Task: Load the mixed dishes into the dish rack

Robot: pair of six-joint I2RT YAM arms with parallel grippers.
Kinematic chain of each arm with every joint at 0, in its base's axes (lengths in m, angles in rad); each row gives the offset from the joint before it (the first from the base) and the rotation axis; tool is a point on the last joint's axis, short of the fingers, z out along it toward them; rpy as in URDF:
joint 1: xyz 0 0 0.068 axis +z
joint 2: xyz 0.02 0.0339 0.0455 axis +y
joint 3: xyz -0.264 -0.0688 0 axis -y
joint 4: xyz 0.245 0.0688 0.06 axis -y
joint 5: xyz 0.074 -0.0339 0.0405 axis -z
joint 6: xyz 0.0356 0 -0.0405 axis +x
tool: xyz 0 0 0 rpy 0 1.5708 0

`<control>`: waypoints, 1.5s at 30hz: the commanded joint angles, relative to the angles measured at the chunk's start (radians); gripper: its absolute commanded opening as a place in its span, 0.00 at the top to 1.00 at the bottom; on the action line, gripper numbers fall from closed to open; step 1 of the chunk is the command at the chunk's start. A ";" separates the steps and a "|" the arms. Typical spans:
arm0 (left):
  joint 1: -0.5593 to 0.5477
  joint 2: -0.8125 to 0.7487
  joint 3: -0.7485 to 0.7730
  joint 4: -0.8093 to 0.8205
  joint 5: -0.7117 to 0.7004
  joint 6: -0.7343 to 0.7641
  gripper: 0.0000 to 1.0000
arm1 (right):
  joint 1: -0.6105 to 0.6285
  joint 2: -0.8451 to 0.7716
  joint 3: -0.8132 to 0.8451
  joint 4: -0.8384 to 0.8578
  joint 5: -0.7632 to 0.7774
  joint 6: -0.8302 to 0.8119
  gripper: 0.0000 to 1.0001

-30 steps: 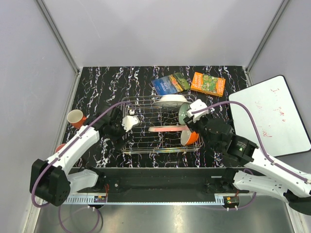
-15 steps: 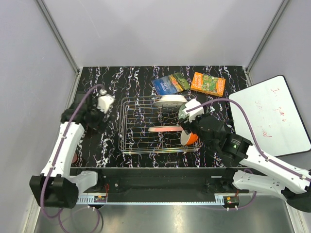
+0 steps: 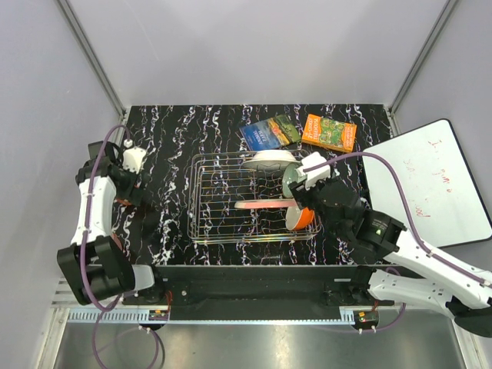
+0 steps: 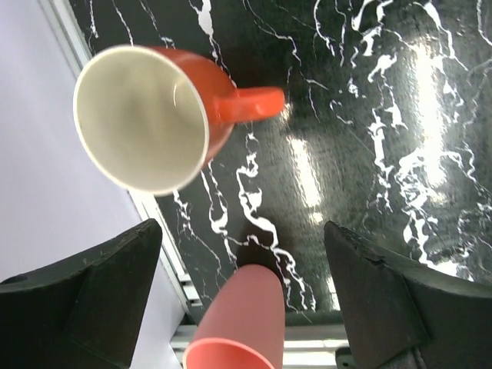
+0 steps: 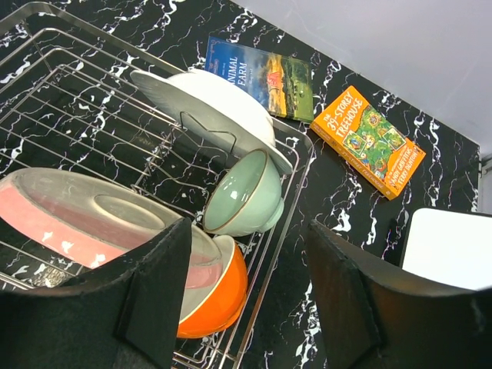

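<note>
Four of the mixed dishes sit in the dish rack (image 3: 223,207), a silver wire grid in the middle of a black marbled table (image 3: 169,131). A white plate (image 3: 269,159) stands on edge at the far side. A pale green bowl (image 3: 290,178) lies tipped just beside it. A pink-and-cream plate (image 3: 261,204) leans across the middle, resting against an orange bowl (image 3: 302,219) in the near right corner. The wires seem to be what props them up on edge.

The right gripper (image 5: 244,231) hangs over the right end of the rack, its fingers spread wide with nothing between them. Its wrist camera shows the green bowl's mouth facing the arm and the pink plate's underside, which the overhead view flattens.

Two task items are outside the rack: an orange mug and a small pink cup (image 4: 238,323), at the table's left edge. The overhead camera hides the cup under the left arm. Only the left wrist camera shows it, below and between the fingers of the left gripper (image 4: 242,224), which is spread wide and holds nothing. The orange mug (image 4: 154,115) with a cream inside stands near it, handle pointing away from the wall. The arm looks lined up to come down on the orange mug.

Beyond the rack lie a blue book (image 3: 269,132) and an orange book (image 3: 329,132). A white board (image 3: 434,181) rests to the right.
</note>
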 commanded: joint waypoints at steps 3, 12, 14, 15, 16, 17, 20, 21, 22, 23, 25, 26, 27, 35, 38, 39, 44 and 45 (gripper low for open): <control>0.003 0.079 0.017 0.108 0.013 0.027 0.14 | 0.006 -0.042 0.005 -0.006 0.027 0.061 0.34; 0.003 0.210 0.005 0.173 0.008 0.040 0.44 | 0.006 -0.017 0.016 -0.015 0.019 0.087 0.37; 0.003 0.228 0.004 0.188 0.002 0.040 0.58 | 0.006 -0.016 0.016 -0.014 0.013 0.095 0.37; 0.003 0.250 0.007 0.196 0.002 0.040 0.64 | 0.006 -0.011 0.017 -0.012 0.012 0.098 0.37; 0.005 0.260 0.008 0.199 0.002 0.039 0.71 | 0.006 -0.009 0.019 -0.015 0.010 0.102 0.37; 0.003 0.273 0.011 0.202 0.002 0.037 0.84 | 0.008 -0.006 0.022 -0.015 0.010 0.104 0.38; 0.003 0.302 0.017 0.205 0.003 0.033 1.00 | 0.006 0.003 0.032 -0.024 0.005 0.111 0.38; 0.003 0.306 0.014 0.205 0.005 0.033 1.00 | 0.006 0.006 0.035 -0.029 0.004 0.113 0.38; 0.003 0.305 0.016 0.205 0.009 0.030 1.00 | 0.008 0.004 0.038 -0.031 0.001 0.116 0.37; 0.005 0.299 0.011 0.204 0.019 0.030 1.00 | 0.006 0.007 0.043 -0.032 -0.001 0.118 0.38; 0.003 0.281 0.014 0.185 0.049 0.021 1.00 | 0.006 0.007 0.046 -0.029 -0.010 0.127 0.37; 0.003 0.253 0.031 0.167 0.071 0.014 1.00 | 0.008 0.009 0.052 -0.031 -0.017 0.131 0.30; 0.003 0.236 0.046 0.142 0.098 0.007 1.00 | 0.006 0.012 0.058 -0.034 -0.034 0.160 0.18; -0.017 0.061 0.382 -0.253 0.690 -0.139 1.00 | 0.006 0.047 0.094 0.127 -0.254 0.404 0.00; -0.064 0.029 0.483 -0.336 0.863 -0.191 1.00 | 0.008 0.044 0.077 0.198 -0.401 0.532 0.00; -0.078 0.021 0.502 -0.352 0.905 -0.214 1.00 | 0.006 0.052 0.078 0.212 -0.495 0.547 0.00; -0.143 -0.006 0.533 -0.363 1.209 -0.308 1.00 | 0.006 0.148 0.108 0.296 -0.628 0.622 0.00; -0.147 -0.005 0.530 -0.364 1.256 -0.331 1.00 | 0.003 0.159 0.106 0.316 -0.664 0.644 0.00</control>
